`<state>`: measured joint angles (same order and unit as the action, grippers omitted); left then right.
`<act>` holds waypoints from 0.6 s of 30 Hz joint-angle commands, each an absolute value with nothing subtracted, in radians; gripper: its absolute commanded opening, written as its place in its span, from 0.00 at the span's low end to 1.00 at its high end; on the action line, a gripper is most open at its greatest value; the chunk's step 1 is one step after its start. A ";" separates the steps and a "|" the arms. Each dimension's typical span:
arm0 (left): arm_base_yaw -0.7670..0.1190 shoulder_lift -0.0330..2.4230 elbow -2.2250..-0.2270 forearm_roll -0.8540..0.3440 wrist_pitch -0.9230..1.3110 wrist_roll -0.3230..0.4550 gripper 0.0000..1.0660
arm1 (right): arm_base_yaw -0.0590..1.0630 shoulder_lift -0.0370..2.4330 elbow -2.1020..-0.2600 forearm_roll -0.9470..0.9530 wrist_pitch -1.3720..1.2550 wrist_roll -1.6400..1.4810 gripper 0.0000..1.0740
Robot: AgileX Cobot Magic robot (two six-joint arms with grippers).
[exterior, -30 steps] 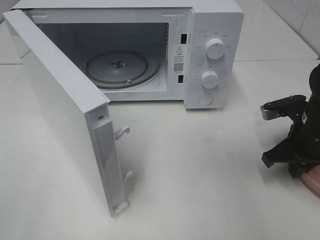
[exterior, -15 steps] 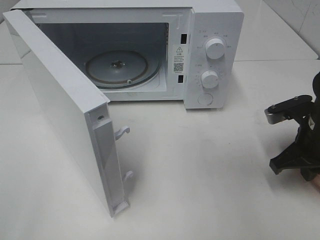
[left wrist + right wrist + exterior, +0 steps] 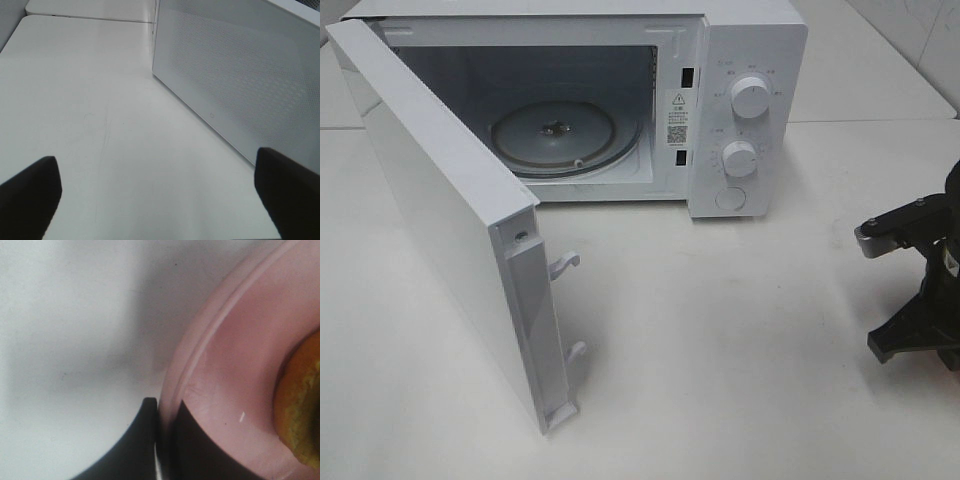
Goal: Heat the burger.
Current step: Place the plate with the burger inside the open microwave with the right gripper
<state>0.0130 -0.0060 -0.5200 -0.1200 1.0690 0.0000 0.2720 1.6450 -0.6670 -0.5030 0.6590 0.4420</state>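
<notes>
Right end effector [image 3: 166, 415] pinching plate [image 3: 225, 325], burger [image 3: 300, 400] near

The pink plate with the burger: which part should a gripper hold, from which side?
Grip the pink plate at its thin rim from outside, one finger each side. The burger sits inward, leaving the rim free. The right gripper is shut there.

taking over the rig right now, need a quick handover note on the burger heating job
Left gripper: open, empty, over the table beside the door of the microwave.
Right gripper: shut on the rim of the pink plate, at the right edge of the high view.
Burger: on that plate, only its edge shows.
Done: door open, turntable bare.
Left: carry plate and burger onto the turntable, release, shut the door, set the knobs.
</notes>
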 commanded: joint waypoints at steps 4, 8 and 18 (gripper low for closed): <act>0.011 -0.021 -0.519 -0.123 1.068 -0.008 0.93 | 0.320 1.604 -0.653 -0.590 0.740 0.493 0.00; 0.011 -0.021 -0.519 -0.123 1.068 -0.008 0.93 | 0.354 1.586 -0.653 -0.624 0.788 0.517 0.00; 0.011 -0.021 -0.519 -0.123 1.068 -0.008 0.93 | 0.426 1.528 -0.621 -0.623 0.839 0.522 0.00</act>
